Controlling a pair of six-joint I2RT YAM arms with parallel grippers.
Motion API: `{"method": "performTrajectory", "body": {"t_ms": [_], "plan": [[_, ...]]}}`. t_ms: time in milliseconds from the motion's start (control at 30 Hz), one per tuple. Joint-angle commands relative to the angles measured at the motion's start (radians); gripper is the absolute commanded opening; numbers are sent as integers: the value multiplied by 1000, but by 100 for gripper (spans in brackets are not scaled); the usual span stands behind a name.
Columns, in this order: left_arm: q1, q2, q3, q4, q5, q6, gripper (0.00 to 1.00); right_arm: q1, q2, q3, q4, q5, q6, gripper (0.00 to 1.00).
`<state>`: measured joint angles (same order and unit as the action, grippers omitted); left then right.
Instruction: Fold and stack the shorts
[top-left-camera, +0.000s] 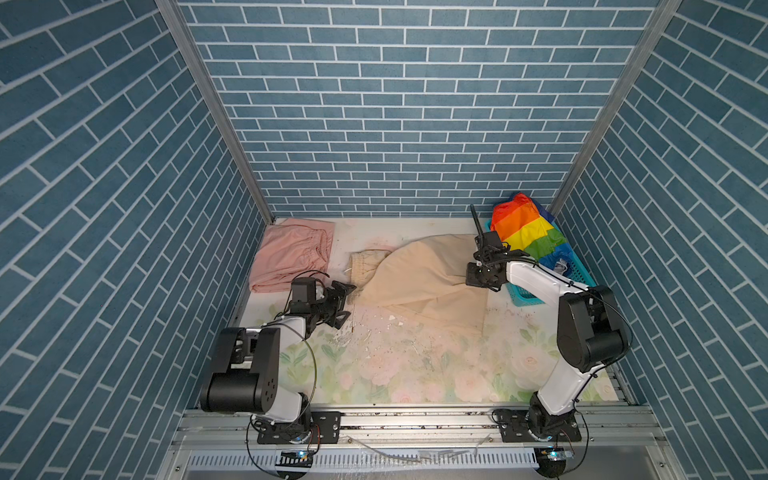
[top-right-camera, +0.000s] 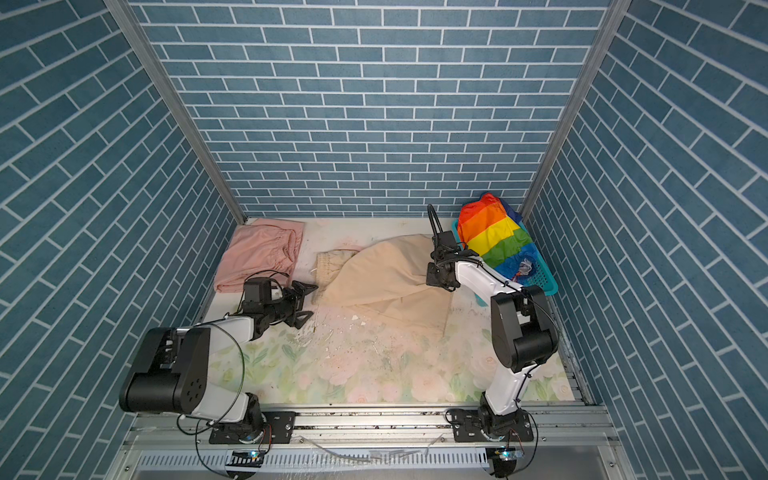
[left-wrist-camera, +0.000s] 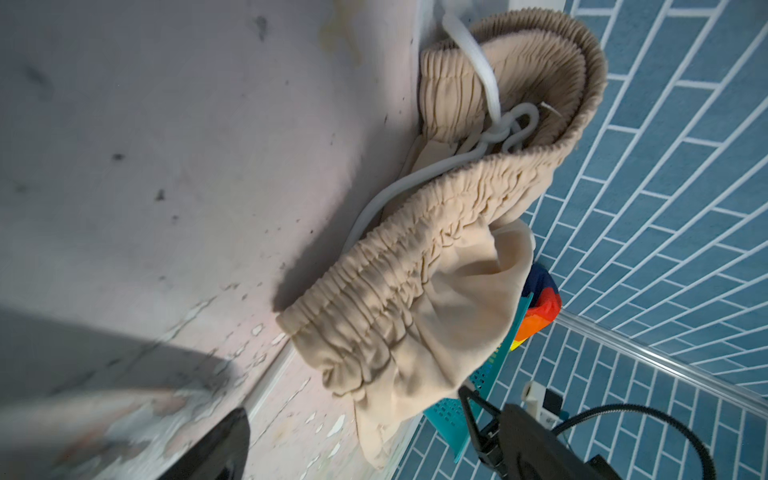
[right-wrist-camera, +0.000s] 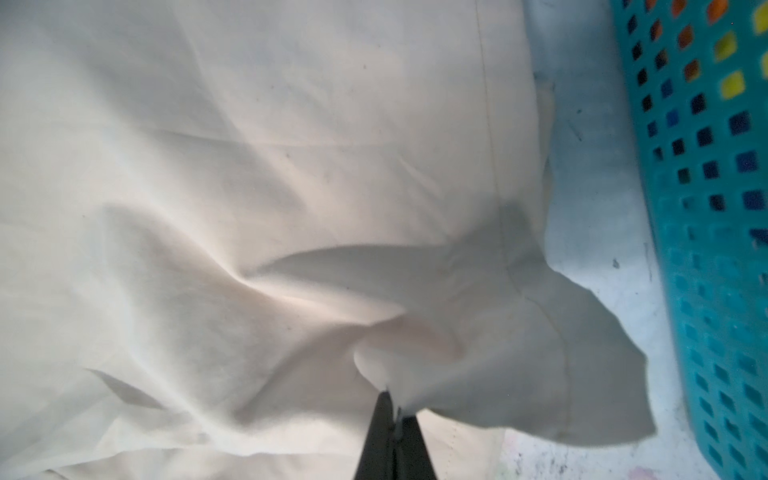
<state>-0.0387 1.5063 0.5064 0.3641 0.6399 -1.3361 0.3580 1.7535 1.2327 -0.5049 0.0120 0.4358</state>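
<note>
Beside the basket (top-left-camera: 521, 299), right claw (right-wrist-camera: 391, 401) pinched on beige shorts (top-left-camera: 424, 278); left claw (top-left-camera: 347, 303) agape beside waistband (top-left-camera: 365, 266)

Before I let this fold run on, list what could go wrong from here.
1. The right gripper pinches just a small tuck of the beige shorts; it may slip when pulled.
2. The left gripper stands open beside the waistband, holding nothing, so the shorts may drag unevenly.
3. The loose drawstring could snag a finger.

No readable text, label, brand, number or sign on anything in view.
</note>
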Motion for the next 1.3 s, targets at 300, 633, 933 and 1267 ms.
{"method": "performTrajectory", "body": {"t_ms": [300, 633, 933, 1267], "plan": [[-32, 169, 4, 238, -124, -67, 46, 2, -78, -61, 21, -31, -33, 0], [-31, 146, 96, 127, -158, 49, 0, -2, -109, -53, 11, -29, -49, 0], [-30, 167, 519, -258, -149, 292, 0, -37, -93, 132, -60, -46, -62, 0], [-23, 420, 918, -333, -78, 361, 0, -57, -116, 353, -156, -33, -88, 0]]}}
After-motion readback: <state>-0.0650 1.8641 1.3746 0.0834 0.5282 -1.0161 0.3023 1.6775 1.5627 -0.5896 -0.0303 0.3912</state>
